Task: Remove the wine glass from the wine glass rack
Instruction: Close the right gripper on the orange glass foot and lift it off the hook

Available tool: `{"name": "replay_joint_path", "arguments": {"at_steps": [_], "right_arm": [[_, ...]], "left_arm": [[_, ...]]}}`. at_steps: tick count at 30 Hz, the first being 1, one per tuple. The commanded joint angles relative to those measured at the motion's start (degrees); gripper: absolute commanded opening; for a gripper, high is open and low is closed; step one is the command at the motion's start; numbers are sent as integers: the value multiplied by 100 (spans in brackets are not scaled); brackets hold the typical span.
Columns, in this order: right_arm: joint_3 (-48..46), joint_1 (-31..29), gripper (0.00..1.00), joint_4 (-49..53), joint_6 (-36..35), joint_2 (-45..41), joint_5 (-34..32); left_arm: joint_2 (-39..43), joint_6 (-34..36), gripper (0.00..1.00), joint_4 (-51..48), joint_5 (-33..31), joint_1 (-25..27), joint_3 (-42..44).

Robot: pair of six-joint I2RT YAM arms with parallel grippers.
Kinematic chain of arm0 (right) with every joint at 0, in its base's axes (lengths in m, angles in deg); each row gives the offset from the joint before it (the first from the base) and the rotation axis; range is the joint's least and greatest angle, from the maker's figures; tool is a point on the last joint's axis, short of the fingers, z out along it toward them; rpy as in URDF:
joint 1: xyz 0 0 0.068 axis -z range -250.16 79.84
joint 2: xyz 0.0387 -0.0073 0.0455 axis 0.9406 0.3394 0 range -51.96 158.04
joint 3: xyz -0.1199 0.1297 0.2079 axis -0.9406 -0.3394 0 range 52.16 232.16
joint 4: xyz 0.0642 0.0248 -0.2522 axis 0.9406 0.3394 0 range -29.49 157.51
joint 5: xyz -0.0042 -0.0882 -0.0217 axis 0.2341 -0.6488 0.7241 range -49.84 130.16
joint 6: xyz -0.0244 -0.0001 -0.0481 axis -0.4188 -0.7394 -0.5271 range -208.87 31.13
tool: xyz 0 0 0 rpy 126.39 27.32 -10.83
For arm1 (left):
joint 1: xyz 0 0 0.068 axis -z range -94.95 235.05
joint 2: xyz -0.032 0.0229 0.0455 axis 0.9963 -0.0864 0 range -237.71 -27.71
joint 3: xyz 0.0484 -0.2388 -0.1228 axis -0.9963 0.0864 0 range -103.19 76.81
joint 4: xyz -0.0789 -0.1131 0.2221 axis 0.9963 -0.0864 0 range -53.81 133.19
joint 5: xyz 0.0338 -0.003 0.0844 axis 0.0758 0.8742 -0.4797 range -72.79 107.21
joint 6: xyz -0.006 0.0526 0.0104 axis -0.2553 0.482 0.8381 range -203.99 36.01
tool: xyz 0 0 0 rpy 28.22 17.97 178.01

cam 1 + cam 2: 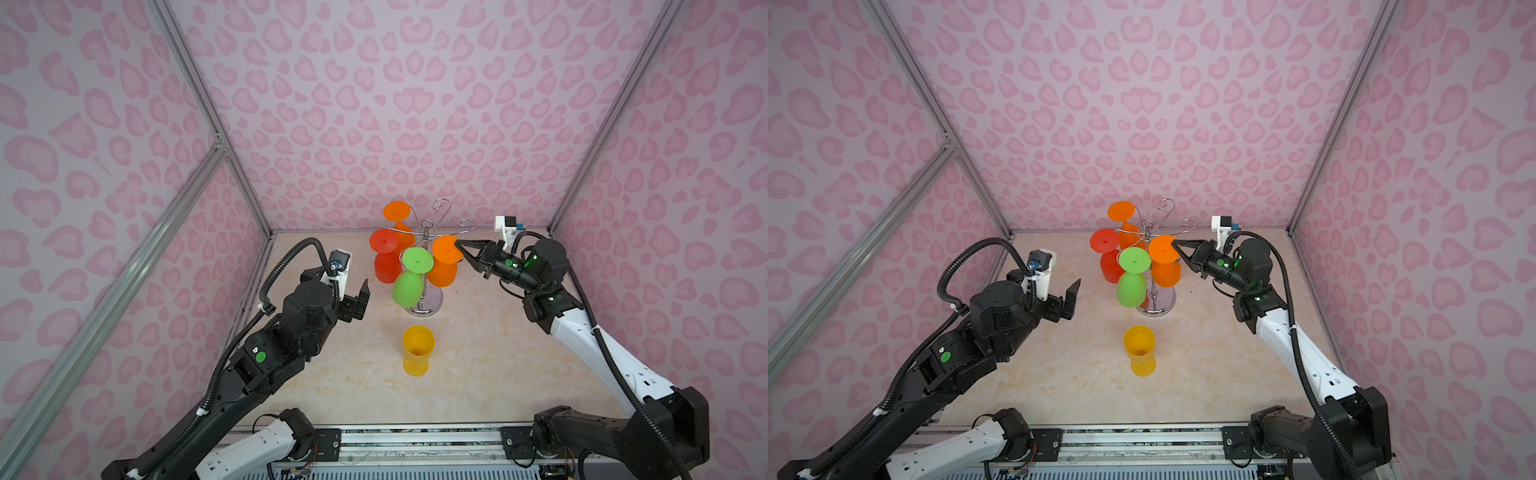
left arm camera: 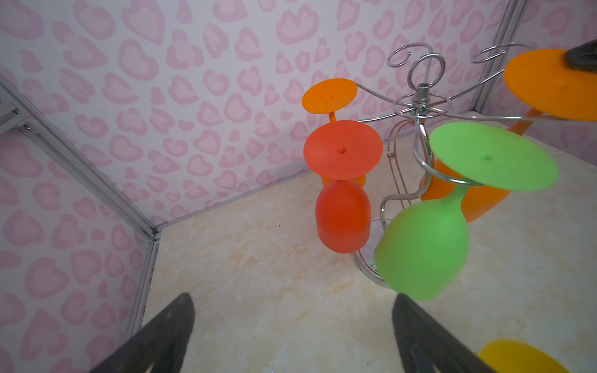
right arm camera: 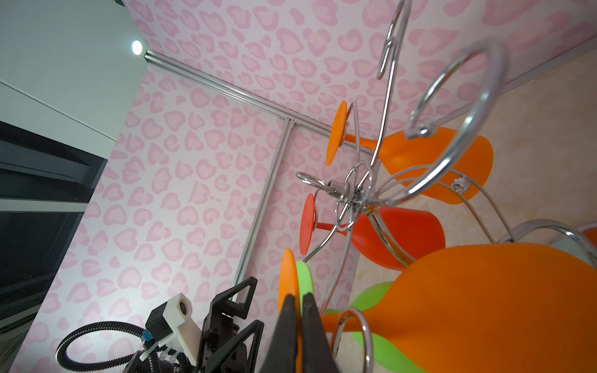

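My right gripper [image 1: 457, 245] is pinching the rim of the flat foot of an orange wine glass [image 1: 445, 254]. Its fingers [image 3: 286, 329] are pressed together on either face of that disc. The glass hangs bowl down from a curled hook arm of the wine glass rack [image 1: 428, 235], which stands just past my fingertips. Farther along the rack, a green glass [image 1: 408, 287], a red glass [image 1: 385, 267] and a second orange glass [image 1: 397, 211] also hang upside down. On the rack's far side, my left gripper [image 1: 360, 298] hovers apart from it, jaws spread wide and holding nothing. A yellow glass [image 1: 417, 347] stands upright on the pale marbled table [image 1: 490, 365], back toward my arm bases.
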Motion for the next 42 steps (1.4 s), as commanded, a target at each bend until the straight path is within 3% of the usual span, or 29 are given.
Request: {"name": "replay_joint_path", "arguments": {"at_steps": [1, 28, 33, 38, 40, 42], "right_arm": [[132, -8, 0, 112, -192, -14, -156], [358, 361, 0, 1101, -739, -293, -638], [123, 887, 0, 1293, -833, -694, -572], [-179, 1899, 0, 1635, -874, -1370, -208], [-188, 2309, 0, 1689, -886, -1671, -28], [-108, 2679, 0, 1607, -866, -1954, 207]], "left_arm": [[41, -64, 97, 92, 7, -12, 26], [49, -99, 97, 72, 42, -13, 101], [67, -82, 97, 65, 25, -12, 62], [93, -146, 97, 129, 179, -17, 36], [138, -289, 98, 264, 511, -50, 46], [215, -462, 99, 468, 1244, -141, 57]]}}
